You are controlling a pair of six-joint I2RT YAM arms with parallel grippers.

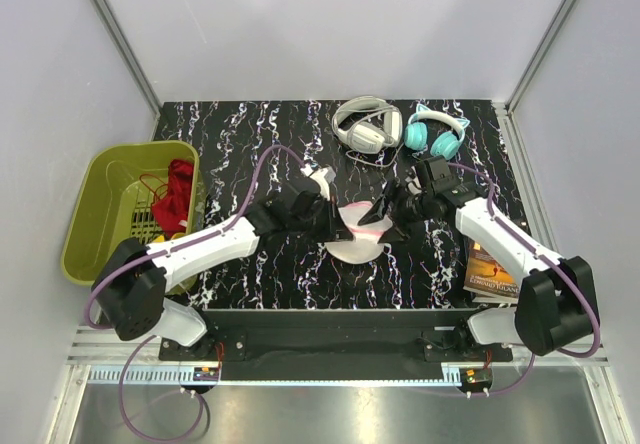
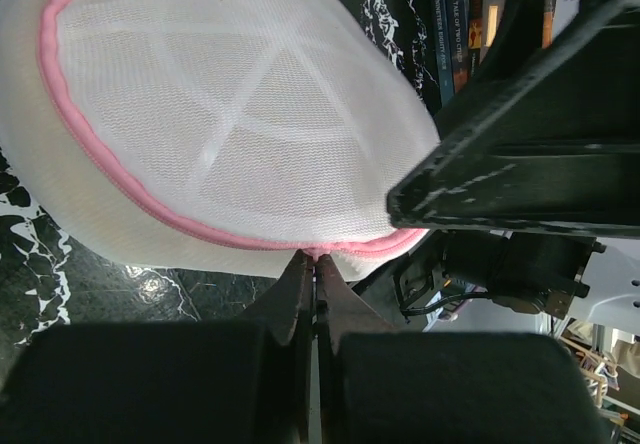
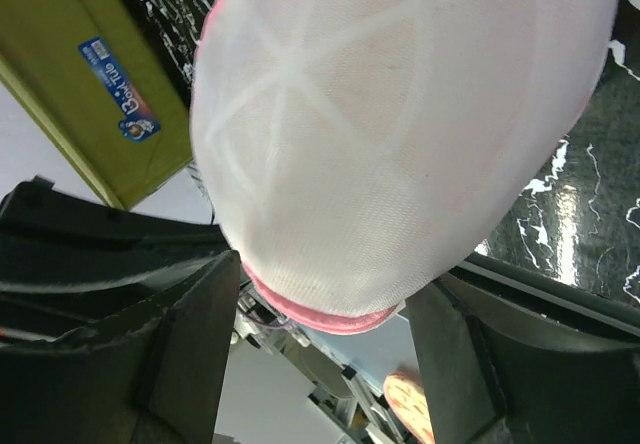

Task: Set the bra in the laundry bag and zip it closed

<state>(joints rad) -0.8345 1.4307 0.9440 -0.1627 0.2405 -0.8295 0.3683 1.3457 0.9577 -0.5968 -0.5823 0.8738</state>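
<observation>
Laundry bag [image 1: 358, 232], at table centre between both arms: light, limp mesh, best taken by the pink zipper trim [image 2: 120, 179]. The bra is not clearly made out. The trim is pinched by the clenched left gripper [image 2: 315, 264]. The bag is straddled by the right gripper [image 3: 325, 299]; whether it is gripped cannot be told.

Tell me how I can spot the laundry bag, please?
Look at the middle of the black marbled table, between the left end effector and the right end effector. The laundry bag is the round white mesh dome with pink trim and spoke-like ribs, unlike the white headphones and teal headphones behind it.
</observation>
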